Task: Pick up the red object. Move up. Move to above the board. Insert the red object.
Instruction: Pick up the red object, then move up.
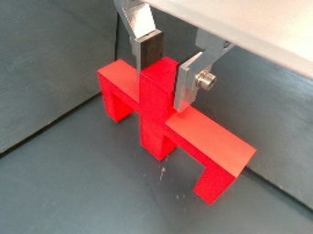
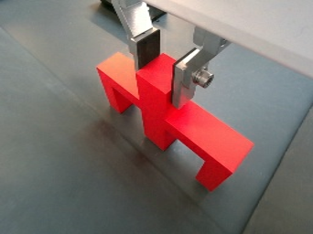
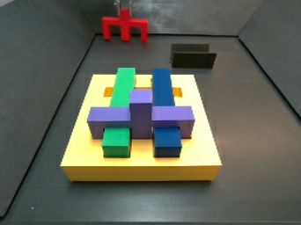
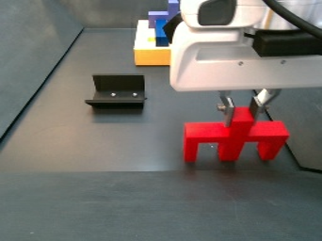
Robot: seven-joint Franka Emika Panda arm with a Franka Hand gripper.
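Note:
The red object (image 1: 208, 137) stands upright on the dark floor, bar level, legs down. My gripper (image 1: 167, 84) straddles its central stem from above, and the stem fills the gap between the fingers. Both wrist views show this (image 2: 166, 82). In a side view the gripper (image 4: 242, 108) hangs over the red object (image 4: 208, 136), which seems to rest on the floor. The yellow board (image 3: 141, 163) with green, blue and purple blocks lies well away from the red object (image 3: 123, 26).
The dark fixture (image 3: 194, 57) stands on the floor between the board and the red object, off to one side; it also shows in a side view (image 4: 116, 91). Grey walls enclose the floor. The board's edge (image 4: 151, 55) shows at the back.

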